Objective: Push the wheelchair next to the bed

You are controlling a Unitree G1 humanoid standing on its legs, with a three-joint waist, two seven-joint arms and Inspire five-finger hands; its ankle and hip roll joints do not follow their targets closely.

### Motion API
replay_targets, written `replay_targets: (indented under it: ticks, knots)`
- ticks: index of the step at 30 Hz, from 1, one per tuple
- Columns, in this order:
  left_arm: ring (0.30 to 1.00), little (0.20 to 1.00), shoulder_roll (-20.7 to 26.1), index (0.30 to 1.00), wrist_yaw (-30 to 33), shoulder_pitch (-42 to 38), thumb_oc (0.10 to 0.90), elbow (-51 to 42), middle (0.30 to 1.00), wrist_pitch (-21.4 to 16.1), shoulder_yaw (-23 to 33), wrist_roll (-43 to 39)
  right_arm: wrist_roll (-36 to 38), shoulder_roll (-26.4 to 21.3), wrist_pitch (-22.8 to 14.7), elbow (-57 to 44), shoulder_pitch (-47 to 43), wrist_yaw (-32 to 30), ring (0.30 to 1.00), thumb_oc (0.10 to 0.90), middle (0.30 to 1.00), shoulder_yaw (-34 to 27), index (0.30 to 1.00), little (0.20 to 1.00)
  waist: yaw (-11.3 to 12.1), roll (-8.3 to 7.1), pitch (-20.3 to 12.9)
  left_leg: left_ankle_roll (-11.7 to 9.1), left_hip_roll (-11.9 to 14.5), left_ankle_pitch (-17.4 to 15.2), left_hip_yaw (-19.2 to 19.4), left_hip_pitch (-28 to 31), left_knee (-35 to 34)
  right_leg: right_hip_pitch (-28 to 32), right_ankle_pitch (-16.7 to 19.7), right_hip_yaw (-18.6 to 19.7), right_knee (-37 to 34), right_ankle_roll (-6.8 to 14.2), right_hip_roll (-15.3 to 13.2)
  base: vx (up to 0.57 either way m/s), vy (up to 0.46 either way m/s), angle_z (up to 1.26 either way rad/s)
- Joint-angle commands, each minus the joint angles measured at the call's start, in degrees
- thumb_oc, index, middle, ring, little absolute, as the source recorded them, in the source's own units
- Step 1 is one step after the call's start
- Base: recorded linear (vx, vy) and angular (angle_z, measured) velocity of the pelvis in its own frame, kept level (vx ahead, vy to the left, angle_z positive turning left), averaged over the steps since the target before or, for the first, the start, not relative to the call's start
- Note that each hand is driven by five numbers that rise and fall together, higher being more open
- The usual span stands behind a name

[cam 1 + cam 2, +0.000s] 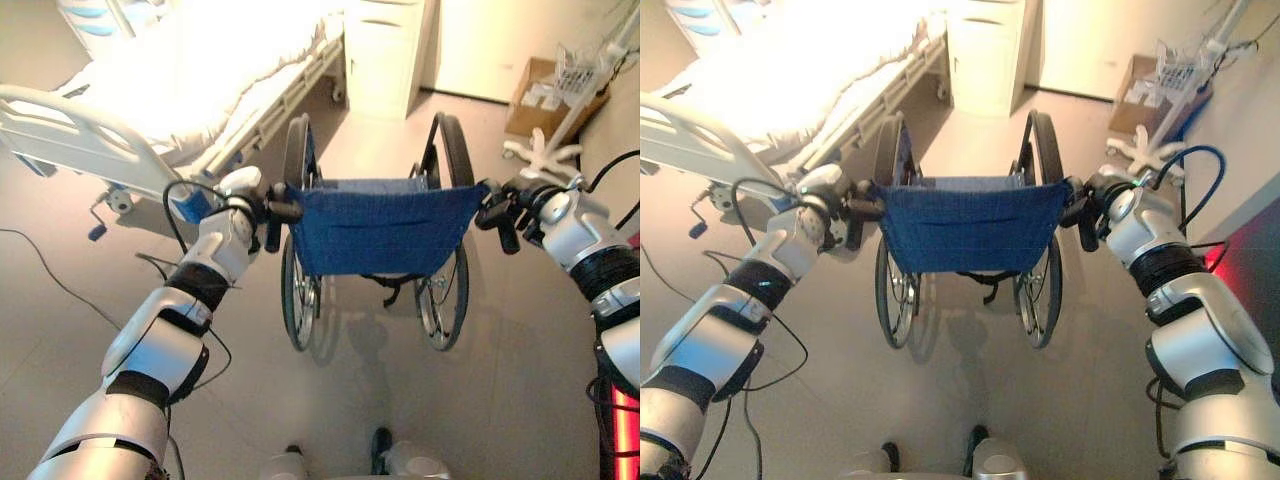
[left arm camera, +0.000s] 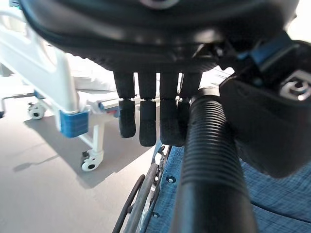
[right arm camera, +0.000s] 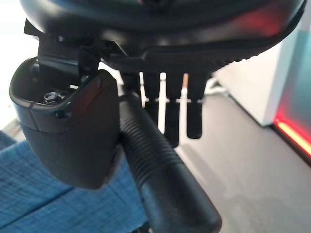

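Pale floor (image 1: 480,380) extends bare ahead of and beside the wheels, giving open room toward the far wall. Hospital bed (image 1: 190,80) occupies the far left (white mattress, pale side rail), its castered foot end nearest the robot's left arm. White cabinet (image 1: 385,55) stands against the far wall just beyond the bed's corner. Cardboard box (image 1: 545,95) and a white wheeled stand (image 1: 560,130) sit at the far right.

Wheelchair (image 1: 380,225) stands centred directly in front of the robot, blue fabric backrest facing the camera, both large wheels on the floor; its left wheel is near the bed rail but apart from it.

Left hand (image 1: 262,212) is clenched round the left push handle (image 2: 214,165), fingers (image 2: 148,121) hanging over the ribbed grip. Right hand (image 1: 505,212) likewise grasps the right push handle (image 3: 160,170).
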Motion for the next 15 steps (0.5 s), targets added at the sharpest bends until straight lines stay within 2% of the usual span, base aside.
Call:
replay_targets:
  ticks: [1, 3, 4, 5, 6, 7, 8, 10, 13, 14, 15]
  knots:
    - [0.3, 0.3, -0.8, 0.3, -3.3, 4.9, 0.4, 0.2, 0.3, -3.9, -3.7, -0.5, 0.8, 7.6, -12.2, -3.6, -1.5, 2.2, 0.3, 0.4, 0.3, 2.2, 0.3, 0.3, 6.8, -0.23, 6.6, 5.1, -4.5, 4.9, 4.9, -4.6, -4.0, 1.6, 5.3, 4.5, 1.2, 2.7, 1.6, 0.4, -0.027, -0.17]
    - [0.3, 0.3, -0.6, 0.3, -3.4, 4.8, 0.4, -0.2, 0.3, -3.6, -4.1, -0.9, 0.2, 8.2, -12.0, -3.9, -1.4, 2.3, 0.3, 0.4, 0.3, 2.1, 0.3, 0.3, 8.4, 0.86, 7.4, 4.7, -5.2, 8.4, 5.2, -8.4, -8.1, 3.7, 4.7, 5.5, 0.6, 2.6, 3.1, 0.45, 0.007, -0.26]
    - [0.3, 0.3, 0.0, 0.3, -3.7, 5.2, 0.4, -0.9, 0.3, -3.2, -4.0, -1.0, -0.2, 8.4, -12.6, -3.9, -1.8, 3.1, 0.3, 0.4, 0.3, 2.2, 0.3, 0.3, 10.2, 1.65, 7.6, 4.5, -5.4, 11.5, 4.7, -10.8, -12.9, 5.6, 4.2, 6.6, 0.0, 2.6, 4.1, 0.39, 0.04, -0.42]
    - [0.3, 0.3, 0.1, 0.3, -3.8, 5.4, 0.4, -1.0, 0.3, -3.1, -3.9, -1.0, -0.2, 8.5, -12.7, -3.8, -1.8, 3.2, 0.3, 0.4, 0.3, 2.2, 0.3, 0.3, 10.5, 1.59, 7.7, 4.5, -5.5, 11.9, 4.8, -10.6, -13.6, 6.0, 4.0, 6.9, -0.1, 2.6, 4.0, 0.6, 0.133, -0.66]
    - [0.3, 0.3, 1.4, 0.3, -4.7, 6.4, 0.4, -2.2, 0.3, -2.5, -2.8, -0.8, -0.3, 8.1, -14.2, -4.2, -2.5, 4.6, 0.3, 0.4, 0.3, 2.2, 0.3, 0.3, 12.2, 2.28, 7.5, 4.7, -5.2, 13.1, 3.9, -11.2, -18.9, 7.6, 2.6, 8.1, 0.3, 2.7, 4.7, 0.39, 0.123, -0.64]
    - [0.3, 0.3, 1.6, 0.3, -4.9, 6.5, 0.4, -2.4, 0.3, -2.5, -2.7, -0.8, -0.4, 8.0, -14.3, -4.3, -2.6, 4.8, 0.3, 0.4, 0.3, 2.2, 0.3, 0.3, 12.4, 2.24, 7.5, 4.7, -5.3, 13.2, 4.0, -11.0, -19.4, 7.8, 2.3, 8.3, 0.4, 2.7, 4.6, 0.55, 0.248, -0.89]
    - [0.3, 0.3, 2.6, 0.3, -5.4, 7.4, 0.4, -3.3, 0.3, -2.3, -1.8, -0.7, -0.9, 7.4, -15.7, -4.8, -2.8, 5.6, 0.3, 0.4, 0.3, 2.2, 0.3, 0.3, 12.8, 2.61, 6.8, 5.2, -4.7, 12.4, 5.2, -10.4, -19.3, 8.5, 0.4, 8.2, 1.5, 2.7, 4.5, 0.41, 0.249, -0.92]
    - [0.3, 0.3, 2.6, 0.3, -5.6, 8.4, 0.4, -3.0, 0.3, -2.0, -0.9, -1.0, 0.5, 7.3, -16.4, -4.9, -2.4, 5.4, 0.3, 0.4, 0.3, 2.8, 0.3, 0.3, 12.7, 2.53, 5.1, 6.9, -5.0, 9.5, 7.4, -9.4, -16.5, 9.1, -1.3, 8.1, 2.9, 2.7, 4.1, 0.51, 0.277, -0.78]
    - [0.3, 0.3, 2.8, 0.3, -6.5, 8.7, 0.4, -1.1, 0.3, -3.2, -1.2, -0.7, -0.1, 8.8, -16.4, -4.6, -0.1, 5.7, 0.3, 0.4, 0.3, 1.5, 0.3, 0.3, 13.6, 1.47, 3.3, 8.8, -5.8, 5.7, 8.4, -10.1, -12.2, 11.0, -2.7, 7.1, 4.7, 3.3, 2.7, 0.43, 0.158, -0.17]
    - [0.3, 0.3, 3.2, 0.3, -7.6, 8.7, 0.4, -0.4, 0.3, -3.6, -1.1, 0.1, 0.4, 9.6, -16.4, -4.0, 1.3, 5.7, 0.3, 0.4, 0.3, 1.1, 0.3, 0.3, 14.4, 0.55, 2.3, 10.3, -6.7, 4.4, 8.1, -8.3, -13.0, 11.0, 0.3, 5.7, 7.9, 5.6, 0.8, 0.48, 0.201, 0.04]
    - [0.3, 0.3, 3.2, 0.3, -7.3, 8.7, 0.4, 0.1, 0.3, -3.7, -1.2, 0.3, 0.4, 10.1, -16.0, -3.9, 1.8, 5.9, 0.3, 0.4, 0.3, 0.9, 0.3, 0.3, 14.7, 0.39, 1.8, 10.8, -6.8, 4.3, 8.2, -7.1, -14.2, 11.1, 1.4, 4.7, 9.6, 6.6, -0.1, 0.49, 0.227, 0.02]
